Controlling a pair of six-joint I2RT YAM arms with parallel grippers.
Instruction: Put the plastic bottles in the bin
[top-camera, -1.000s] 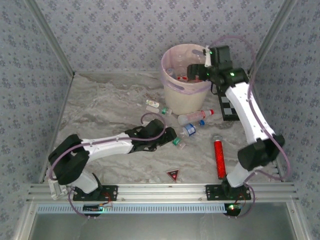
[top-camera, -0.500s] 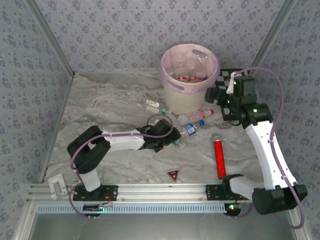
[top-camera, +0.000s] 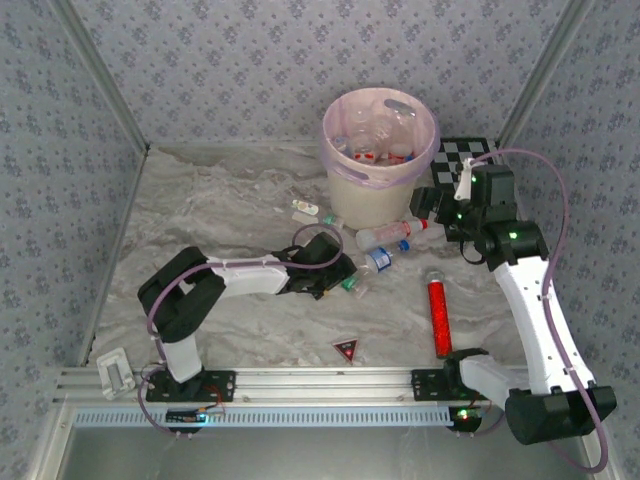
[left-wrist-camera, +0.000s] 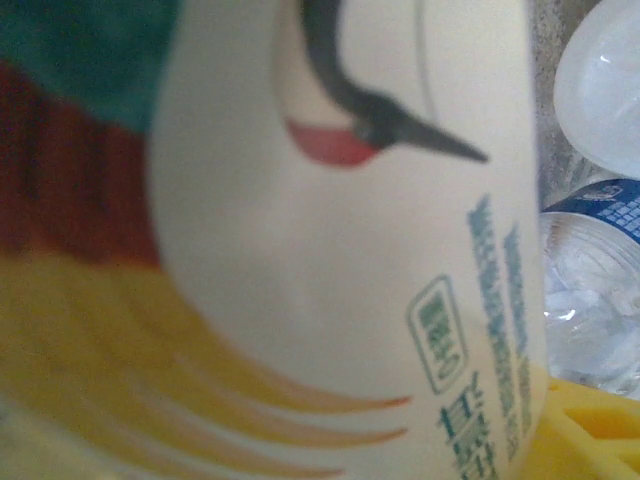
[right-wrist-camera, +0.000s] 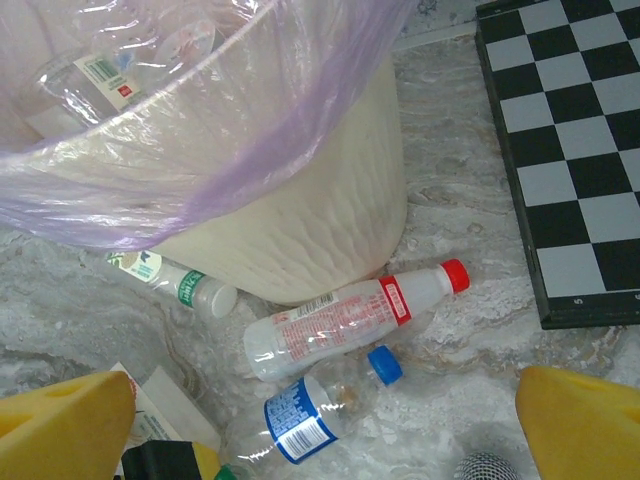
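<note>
Right pincer (right-wrist-camera: 320, 428) wide, beside bin (right-wrist-camera: 322, 225) wall.

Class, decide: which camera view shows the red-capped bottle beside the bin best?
The right wrist view: the red-capped bottle lies whole, cap and label clear. The top external view shows it small, by the bin.

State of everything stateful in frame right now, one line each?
bin, upright, bag-lined, several bottles inside
red-capped bottle, capped, on its side by the bin's foot
blue-capped bottle, capped, crushed, on its side
left gripper, low at the green-capped bottle, open or shut unclear
green-capped bottle, lying on the table, grip unclear
right gripper, open, empty, above the red-capped and blue-capped bottles
red tube, lying flat
</note>
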